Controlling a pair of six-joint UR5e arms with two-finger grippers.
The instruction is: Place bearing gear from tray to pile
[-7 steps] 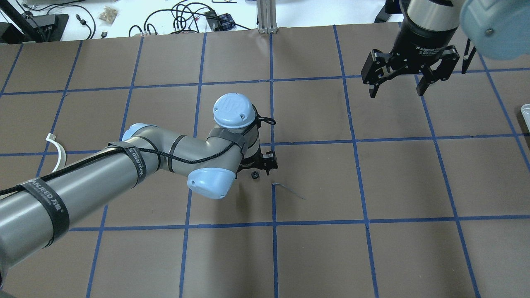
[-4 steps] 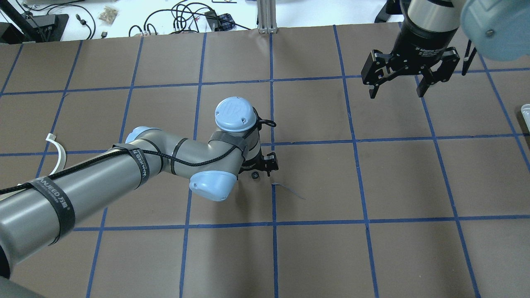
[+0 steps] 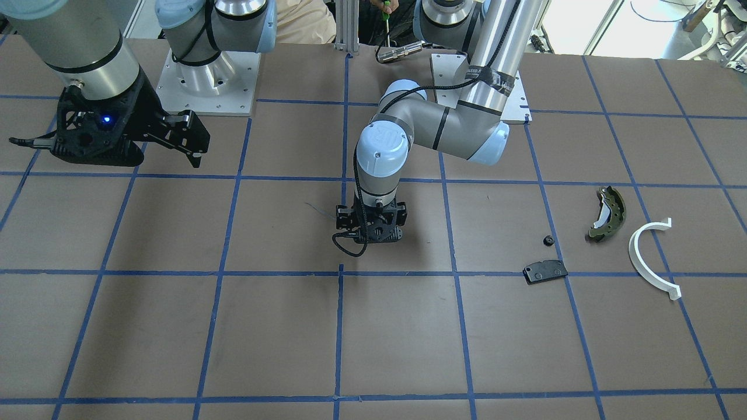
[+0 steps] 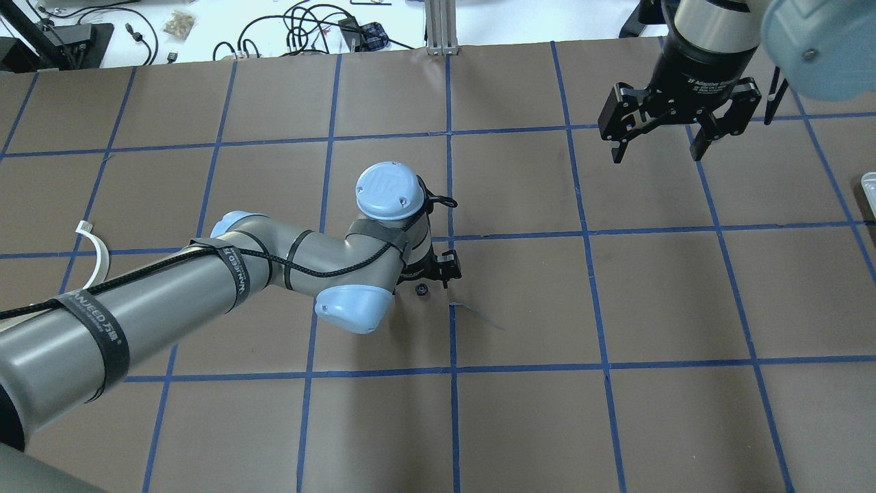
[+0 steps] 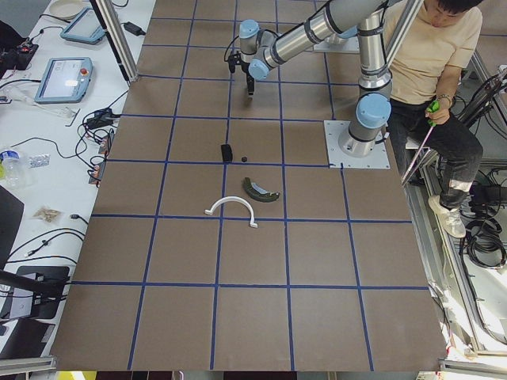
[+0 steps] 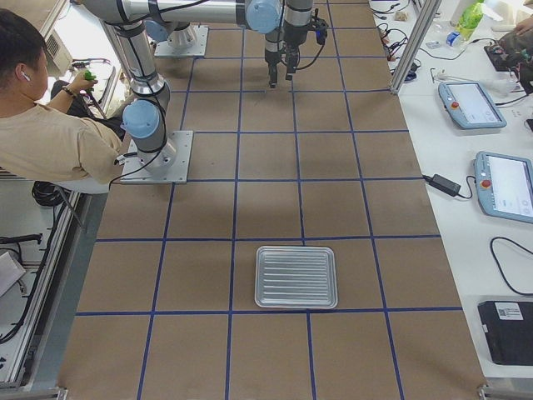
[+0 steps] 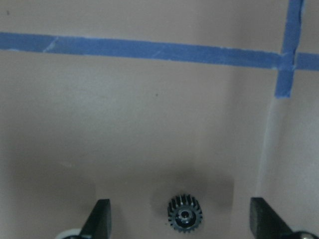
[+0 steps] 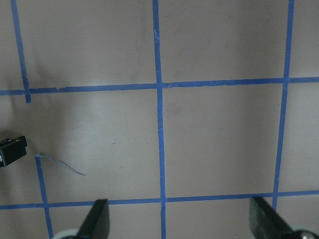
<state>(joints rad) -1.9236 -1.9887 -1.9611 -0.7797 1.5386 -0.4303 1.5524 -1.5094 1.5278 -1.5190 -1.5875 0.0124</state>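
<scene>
A small black toothed bearing gear (image 4: 421,289) lies on the brown table paper near the centre. My left gripper (image 4: 432,278) hangs low over it, open. In the left wrist view the gear (image 7: 184,219) sits on the paper between the two fingers, touching neither. The pile is at my far left: an olive brake shoe (image 3: 607,213), a white half-ring arc (image 3: 650,256), a black pad with holes (image 3: 545,271) and a second small gear (image 3: 548,240). My right gripper (image 4: 655,154) is open and empty, held high at the far right.
The ribbed metal tray (image 6: 296,277) lies at my right end of the table, with nothing in it; only its edge (image 4: 869,188) shows overhead. A loose curl of blue tape (image 4: 475,313) sticks up beside the centre gear. An operator sits behind the robot bases.
My left arm's elbow has drifted slightly to the right, with its gripper staying over the gear. The right gripper has not moved. The gear has not moved.
</scene>
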